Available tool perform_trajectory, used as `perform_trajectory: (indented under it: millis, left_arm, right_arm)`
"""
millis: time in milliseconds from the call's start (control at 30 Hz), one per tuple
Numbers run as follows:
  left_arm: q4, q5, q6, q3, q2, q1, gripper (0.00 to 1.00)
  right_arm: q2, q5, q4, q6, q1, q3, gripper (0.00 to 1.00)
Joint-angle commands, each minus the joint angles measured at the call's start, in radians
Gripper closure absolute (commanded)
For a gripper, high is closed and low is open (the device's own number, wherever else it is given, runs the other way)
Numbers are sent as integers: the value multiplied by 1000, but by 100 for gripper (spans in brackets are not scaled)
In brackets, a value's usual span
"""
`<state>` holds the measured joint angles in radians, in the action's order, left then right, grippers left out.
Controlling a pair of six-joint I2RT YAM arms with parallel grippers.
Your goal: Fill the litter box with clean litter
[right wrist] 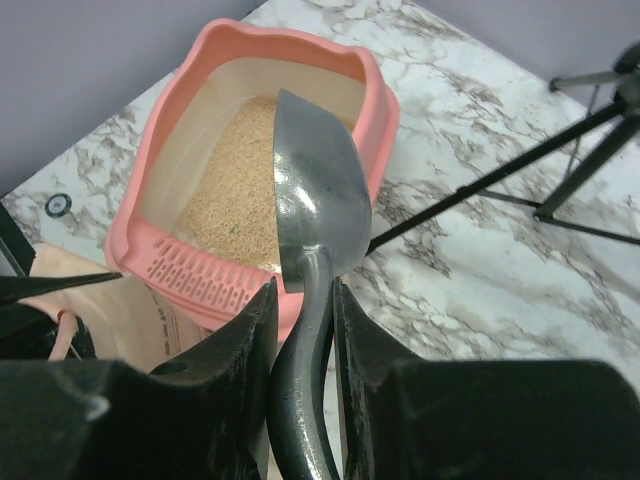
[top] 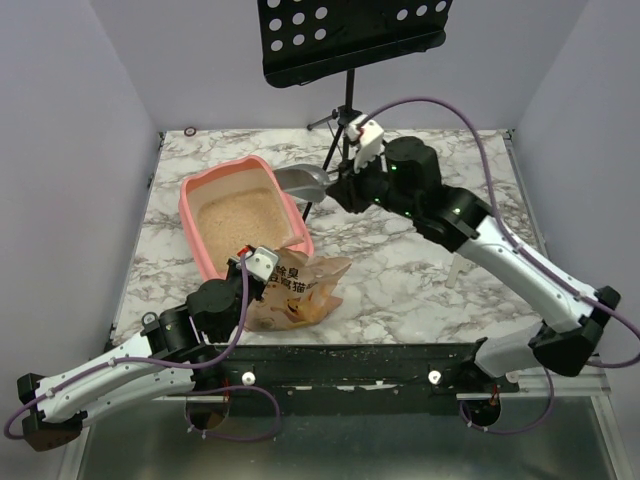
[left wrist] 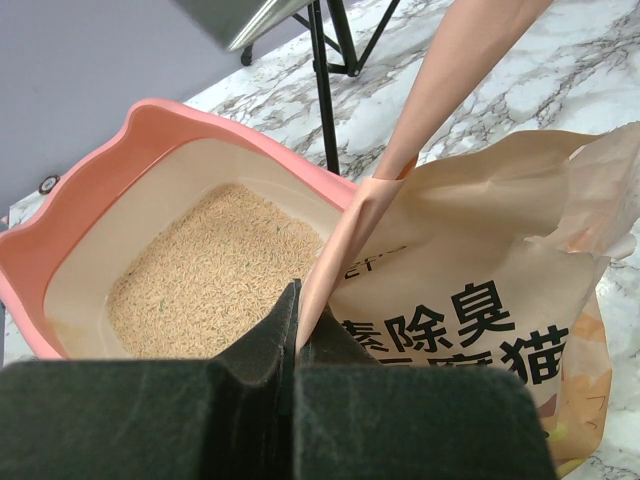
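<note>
The salmon-pink litter box (top: 193, 190) stands on the marble table at left centre, with a layer of beige clean litter (top: 240, 215) on its floor. My left gripper (top: 250, 262) is shut on the top edge of the orange-tan litter bag (top: 300, 285), just in front of the box; the left wrist view shows the bag (left wrist: 480, 300), the litter (left wrist: 220, 270) and the box rim (left wrist: 180, 115). My right gripper (right wrist: 305, 290) is shut on the handle of a grey metal scoop (right wrist: 320, 190). The scoop hangs over the box's right rim (right wrist: 385, 110), with no litter visible in it. The box's grate ledge (right wrist: 200, 275) faces the bag.
A black music stand (top: 350, 30) stands at the back, its tripod legs (top: 335, 125) just behind the box and scoop. A small ring (top: 190, 131) lies at the back left corner. A white post (top: 455, 270) stands under my right arm.
</note>
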<state>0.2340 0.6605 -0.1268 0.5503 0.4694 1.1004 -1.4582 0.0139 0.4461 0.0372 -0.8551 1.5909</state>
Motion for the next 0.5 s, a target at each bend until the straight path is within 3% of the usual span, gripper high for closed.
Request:
perform_trajectory:
  millis: [0,133,467]
  left_arm:
    - [-73,-22,4,54,-14,-7,100]
    - [-93,-59,-7,45,-14,-7,100]
    - [-102,-177,-20,30,-21,-7,100]
  right_arm:
    - [143,25,118,90,53,-78,99]
    - [255,-43,250,122,85,-126,99]
    - [429,-215,351,121,93,-201,99]
